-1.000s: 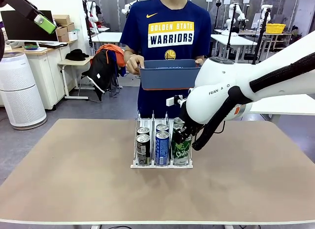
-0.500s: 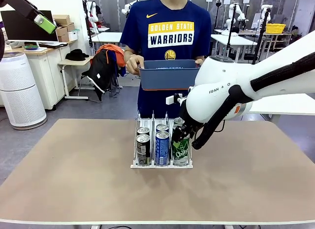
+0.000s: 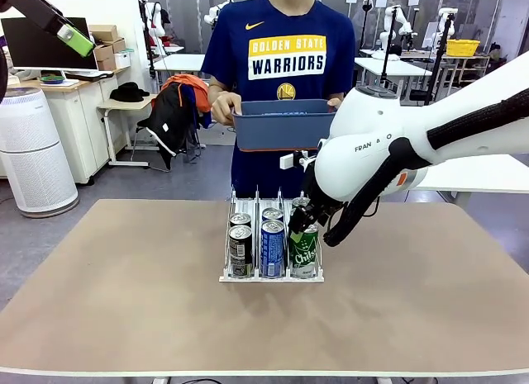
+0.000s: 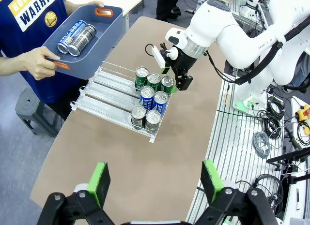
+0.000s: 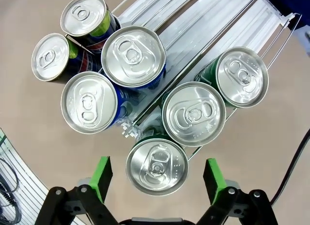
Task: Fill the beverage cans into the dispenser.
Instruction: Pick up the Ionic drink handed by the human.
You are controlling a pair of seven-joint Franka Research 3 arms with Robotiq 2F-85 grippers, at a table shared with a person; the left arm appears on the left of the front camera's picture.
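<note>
The dispenser (image 3: 271, 277) stands mid-table with several beverage cans in its three lanes. My right gripper (image 3: 301, 225) hovers open just above the front green can (image 3: 303, 253) in the right lane. In the right wrist view its green pads (image 5: 101, 175) straddle that can's silver top (image 5: 157, 167) without touching it. Blue cans (image 5: 133, 56) fill the middle lane, dark ones (image 5: 50, 57) the far lane. My left gripper (image 4: 156, 186) hangs open high over the table, far from the dispenser (image 4: 104, 87).
The person at the far side holds a blue-grey bin (image 3: 285, 125) by its orange handles above the rack's back end. Two more cans (image 4: 76, 33) lie in that bin (image 4: 104, 38). Bare tabletop surrounds the rack.
My right gripper has opened, let go of the front green can in the right lane, and risen slightly. The left arm and the person's bin have stayed still.
</note>
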